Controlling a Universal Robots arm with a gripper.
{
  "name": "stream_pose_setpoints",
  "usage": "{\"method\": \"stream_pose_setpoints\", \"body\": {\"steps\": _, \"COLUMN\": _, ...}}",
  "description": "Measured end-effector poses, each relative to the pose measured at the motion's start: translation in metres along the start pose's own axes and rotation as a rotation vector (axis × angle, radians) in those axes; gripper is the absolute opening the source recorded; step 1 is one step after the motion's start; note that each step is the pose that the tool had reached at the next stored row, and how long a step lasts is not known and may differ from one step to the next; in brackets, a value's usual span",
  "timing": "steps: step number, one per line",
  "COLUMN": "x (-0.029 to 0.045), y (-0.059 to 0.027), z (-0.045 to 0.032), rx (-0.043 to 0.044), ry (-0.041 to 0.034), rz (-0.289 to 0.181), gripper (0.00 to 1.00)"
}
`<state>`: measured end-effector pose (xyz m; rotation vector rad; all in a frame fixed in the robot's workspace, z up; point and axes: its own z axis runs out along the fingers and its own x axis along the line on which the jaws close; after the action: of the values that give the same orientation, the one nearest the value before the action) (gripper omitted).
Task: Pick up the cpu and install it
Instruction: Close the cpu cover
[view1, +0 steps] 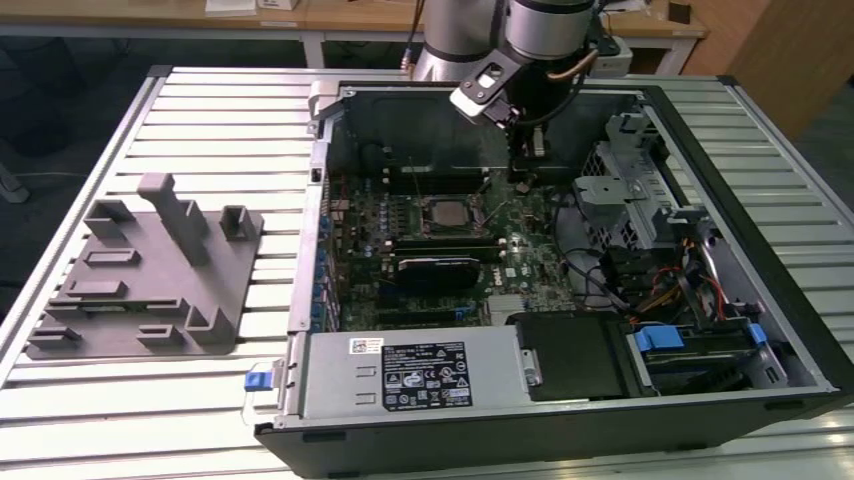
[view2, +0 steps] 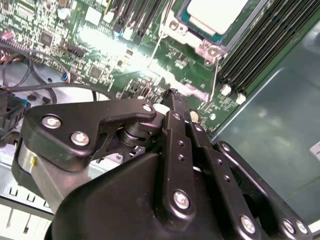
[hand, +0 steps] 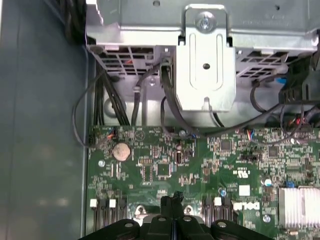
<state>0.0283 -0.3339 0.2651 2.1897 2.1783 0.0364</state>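
Gripper: gripper (view2: 172, 96) was pinched closed with nothing between the fingers, hanging low over the motherboard (hand: 165, 170).
CPU: cpu (view2: 218, 11) lay flat in the socket, silvery top up, inside the computer case (view1: 561, 440) on the worktop (view1: 200, 110).
Relation: cpu sat apart from the gripper, towards the exterior view's left and nearer that camera; no contact.
Tray: grey tray (view1: 147, 270) stood outside the case, well apart.

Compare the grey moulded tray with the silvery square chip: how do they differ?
The grey moulded tray dwarfs the silvery square chip. The tray lies on the slatted table outside the black computer case; the chip sits on the green motherboard inside it. The tray has upright posts; the chip is flat. Both lie level.
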Motion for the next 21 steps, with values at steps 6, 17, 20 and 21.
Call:
{"method": "stream_pose_setpoints", "body": {"steps": 6, "x": 0.0001, "y": 0.0097, "z": 0.0025, "rx": 0.0047, "ry": -0.0001, "rz": 0.000, "gripper": 0.11}}
{"method": "stream_pose_setpoints", "body": {"steps": 17, "x": 0.0004, "y": 0.0101, "z": 0.0187, "rx": 0.0156, "ry": -0.0001, "rz": 0.000, "gripper": 0.11}}
{"method": "stream_pose_setpoints", "body": {"steps": 20, "x": 0.0005, "y": 0.0092, "z": 0.0207, "rx": 0.0172, "ry": -0.0001, "rz": 0.000, "gripper": 0.11}}
{"method": "stream_pose_setpoints", "body": {"steps": 21, "x": 0.0005, "y": 0.0085, "z": 0.0210, "rx": 0.0173, "ry": -0.0001, "rz": 0.000, "gripper": 0.11}}
